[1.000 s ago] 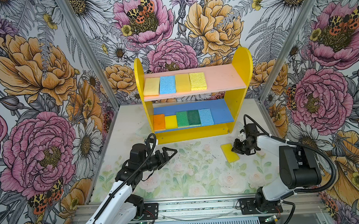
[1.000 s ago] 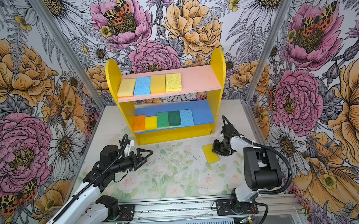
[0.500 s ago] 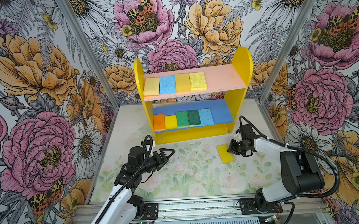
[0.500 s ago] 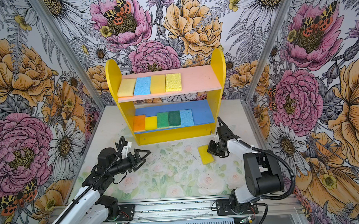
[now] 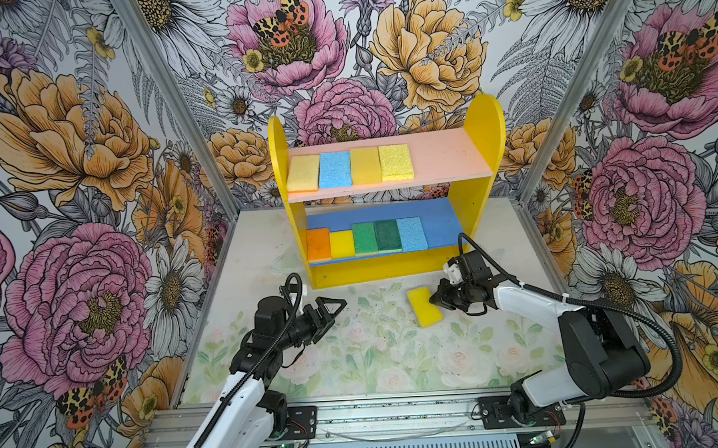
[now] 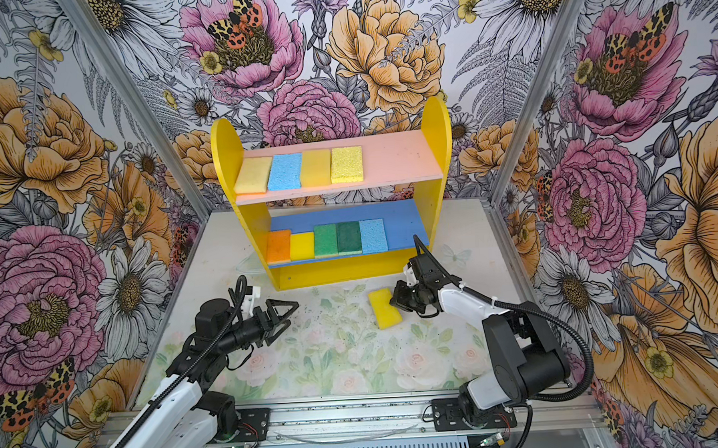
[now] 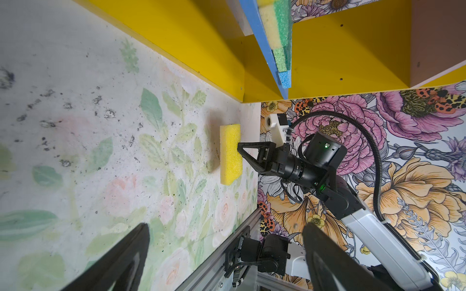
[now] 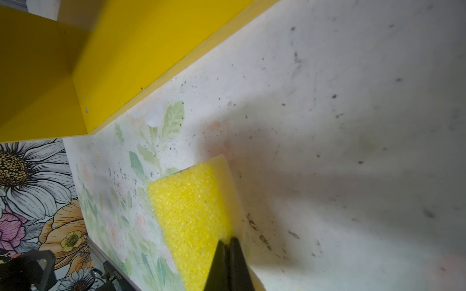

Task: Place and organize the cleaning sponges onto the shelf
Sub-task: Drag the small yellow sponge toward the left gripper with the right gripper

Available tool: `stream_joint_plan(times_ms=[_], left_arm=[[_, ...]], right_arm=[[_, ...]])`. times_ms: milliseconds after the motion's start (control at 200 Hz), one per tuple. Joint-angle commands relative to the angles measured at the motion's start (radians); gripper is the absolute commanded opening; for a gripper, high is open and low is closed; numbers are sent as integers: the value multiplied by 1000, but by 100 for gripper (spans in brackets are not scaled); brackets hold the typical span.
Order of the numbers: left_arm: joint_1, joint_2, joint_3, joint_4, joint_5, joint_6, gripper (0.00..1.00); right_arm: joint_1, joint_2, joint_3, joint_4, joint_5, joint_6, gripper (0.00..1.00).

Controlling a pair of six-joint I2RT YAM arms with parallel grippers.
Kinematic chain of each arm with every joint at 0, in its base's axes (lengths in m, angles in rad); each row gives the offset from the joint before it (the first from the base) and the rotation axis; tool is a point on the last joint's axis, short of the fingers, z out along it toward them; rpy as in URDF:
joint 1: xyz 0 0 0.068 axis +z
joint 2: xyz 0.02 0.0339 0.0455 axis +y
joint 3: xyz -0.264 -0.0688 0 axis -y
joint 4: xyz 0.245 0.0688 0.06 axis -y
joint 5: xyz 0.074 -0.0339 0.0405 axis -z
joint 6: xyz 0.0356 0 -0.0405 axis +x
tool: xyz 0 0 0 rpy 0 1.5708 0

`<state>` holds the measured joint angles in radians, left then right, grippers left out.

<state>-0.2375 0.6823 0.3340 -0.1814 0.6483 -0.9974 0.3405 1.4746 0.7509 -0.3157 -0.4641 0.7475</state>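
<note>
The shelf (image 5: 485,144) stands at 12 o'clock on the floral surface (image 5: 375,357), seen from above in both top views. Its pink upper board (image 5: 446,159) carries four sponges side by side, from 9 o'clock toward 3 o'clock: a pale yellow sponge (image 5: 303,173), a light blue sponge (image 5: 335,169), a deeper yellow sponge (image 5: 365,165) and a glittery yellow sponge (image 5: 396,162). The 3 o'clock end of that board is bare. On the blue lower board (image 5: 440,225) lie five more in a row: an orange sponge (image 5: 318,244), a small yellow sponge (image 5: 342,243), a green sponge (image 5: 365,238), a dark green sponge (image 5: 388,235) and a second light blue sponge (image 5: 411,233).

One yellow sponge (image 5: 424,312) is held just off the surface by the right end effector, toward 3 o'clock from the middle and just in front of the shelf's base. The right end effector (image 5: 434,300) is at the sponge's 3 o'clock side, low over the surface. Its fingers are pressed together, their tips pinching the sponge's long edge (image 8: 191,214) between them.

The left end effector (image 5: 332,311) hovers at 9 o'clock, well apart from the sponge, fingers spread wide and empty.
</note>
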Motion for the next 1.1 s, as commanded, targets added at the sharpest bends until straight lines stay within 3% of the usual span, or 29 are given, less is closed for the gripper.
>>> stream_joint_plan(times_ms=[0, 315, 500, 1096], left_arm=[[9, -4, -15, 34, 7, -9, 96], [15, -9, -10, 45, 13, -1, 96], [16, -16, -41, 109, 23, -23, 95], [-67, 19, -12, 147, -39, -15, 81]], right_arm=[[43, -14, -18, 100, -25, 87, 0], [164, 13, -12, 241, -55, 203, 0], [213, 19, -62, 425, -99, 324, 0], [447, 69, 199, 312, -38, 312, 0]])
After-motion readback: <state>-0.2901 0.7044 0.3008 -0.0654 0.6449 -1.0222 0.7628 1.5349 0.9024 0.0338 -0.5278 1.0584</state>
